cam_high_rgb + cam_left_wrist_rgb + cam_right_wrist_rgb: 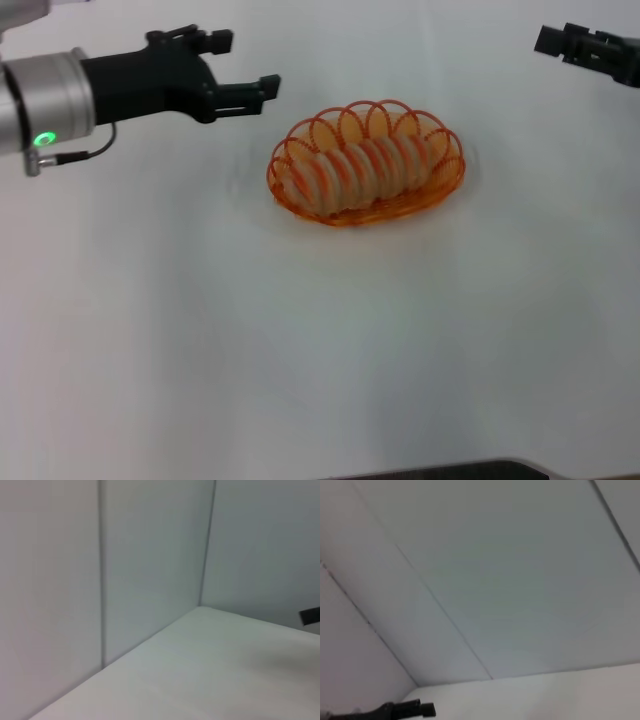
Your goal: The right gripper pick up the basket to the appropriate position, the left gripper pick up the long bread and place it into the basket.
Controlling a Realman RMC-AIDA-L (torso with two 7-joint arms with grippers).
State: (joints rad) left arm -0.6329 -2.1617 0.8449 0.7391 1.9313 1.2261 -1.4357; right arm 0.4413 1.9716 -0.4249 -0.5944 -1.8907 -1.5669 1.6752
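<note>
The orange wire basket (453, 172) stands on the white table, a little back of the middle in the head view. The long bread (362, 172), pale tan with orange stripes, lies inside it along its length. My left gripper (248, 64) is open and empty, hovering above the table to the left of the basket and a little behind it. My right gripper (556, 40) sits at the far right back, well away from the basket and partly cut off by the frame edge. Neither wrist view shows the basket or the bread.
The white table (200, 330) is bounded by white walls (150, 555) meeting at a back corner. A dark edge (480, 470) shows at the table's front. A black gripper tip (311, 615) shows far off in the left wrist view, another (407, 710) in the right wrist view.
</note>
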